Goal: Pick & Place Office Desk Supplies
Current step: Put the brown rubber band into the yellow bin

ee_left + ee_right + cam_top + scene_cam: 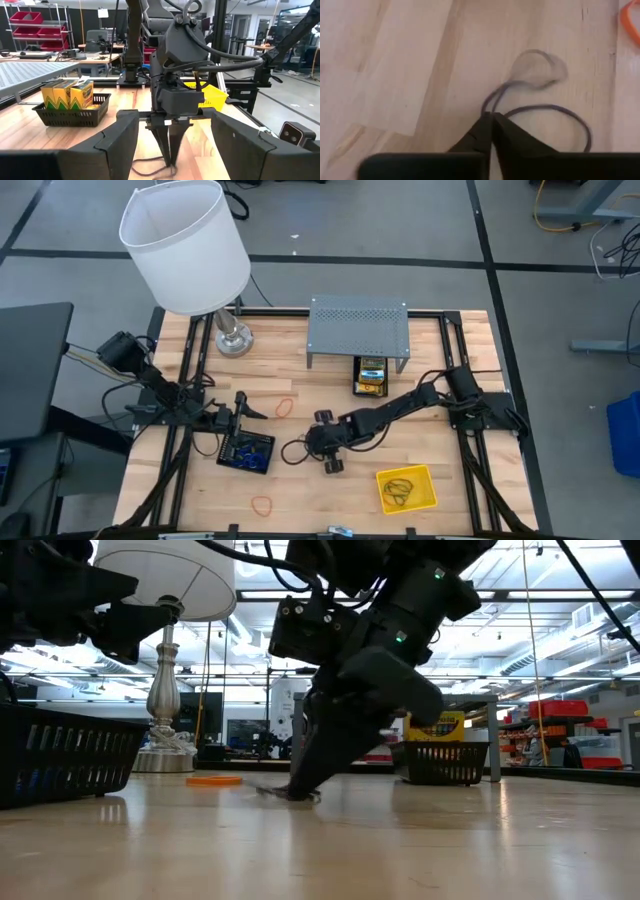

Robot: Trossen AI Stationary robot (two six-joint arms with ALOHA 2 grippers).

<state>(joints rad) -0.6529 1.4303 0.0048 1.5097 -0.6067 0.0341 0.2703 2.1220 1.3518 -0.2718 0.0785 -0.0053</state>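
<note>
Pinching the thin purple rubber-band loop (540,112) against the wooden table (460,510), the right gripper (491,120) is standing tips-down near the table's middle, a little toward the front edge. Its jaws are closing to a point where several strands of the loop come together; the right wrist view is showing them meeting over the band, with the rest of the loop lying flat on the table beyond the tips.

Judgement: the hold is looking shallow, taken on more than one strand. Doing this step well is calling for a straight vertical lift, slow enough to show whether the band is coming up or sliding out. Any sideways drag is risking a stretch and a snap-back.

The loop is lying as a flattened, twisted oval; in the high view its long axis is running roughly parallel to the front edge, trailing from the jaws toward the table's left edge.

The left gripper (240,408) is waiting near the left edge, jaws standing apart and empty, just beside the small black mesh tray (246,452).
</note>
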